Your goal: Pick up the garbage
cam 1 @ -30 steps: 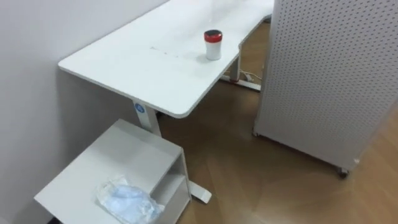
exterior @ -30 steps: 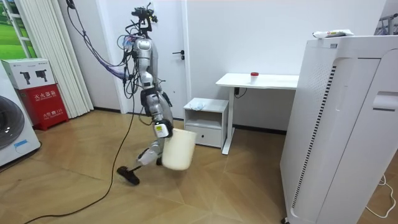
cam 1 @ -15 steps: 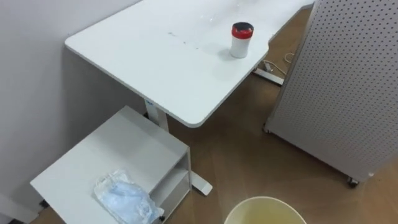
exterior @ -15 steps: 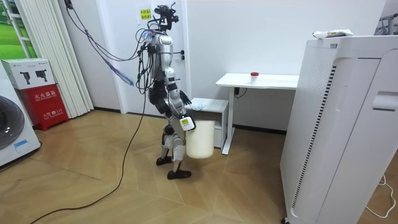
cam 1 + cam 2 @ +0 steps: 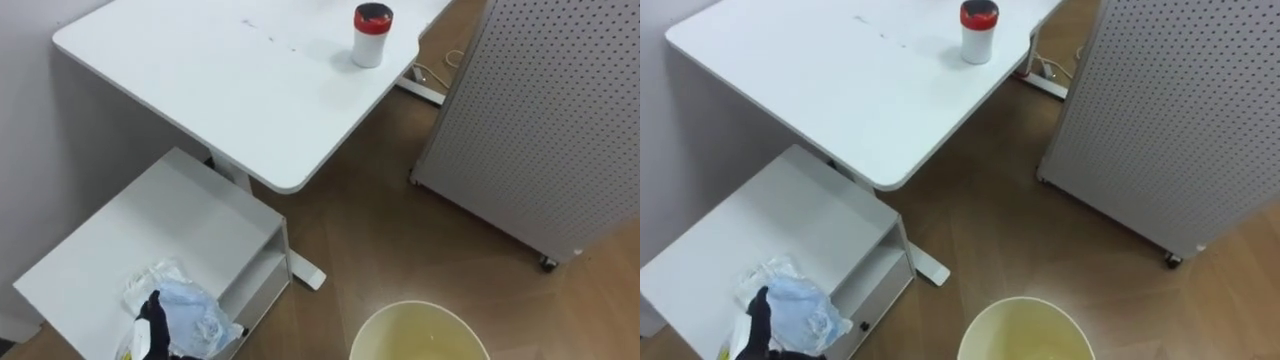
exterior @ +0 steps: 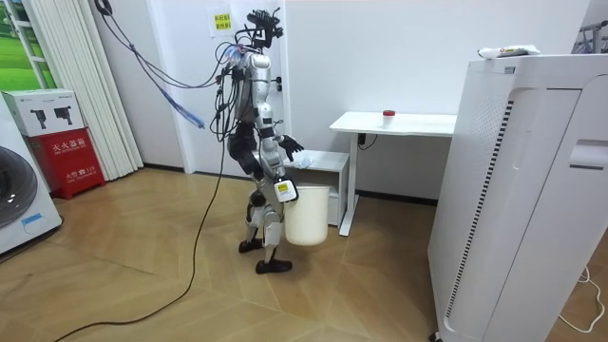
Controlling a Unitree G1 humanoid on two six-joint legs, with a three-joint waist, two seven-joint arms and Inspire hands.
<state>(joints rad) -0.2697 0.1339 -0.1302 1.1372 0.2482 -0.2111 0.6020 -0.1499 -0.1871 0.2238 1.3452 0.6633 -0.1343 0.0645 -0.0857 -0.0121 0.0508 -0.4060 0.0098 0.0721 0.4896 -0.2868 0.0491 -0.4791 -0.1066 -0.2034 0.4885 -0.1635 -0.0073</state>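
Crumpled plastic garbage [image 5: 188,306] lies on the low white surface [image 5: 150,230]; left hand [image 5: 151,330] over it, fingers apparently unclenched.

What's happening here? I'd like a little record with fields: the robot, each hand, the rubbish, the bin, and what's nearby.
Robot: stands at a low white cabinet beside a white desk
Left hand: open, reaching onto the rubbish
Rubbish: crumpled plastic bag on the cabinet top
Right hand: at the bin, low by the robot's side
Bin: cream, off the floor
On desk: red-lidded cup
Nearby: perforated white panel
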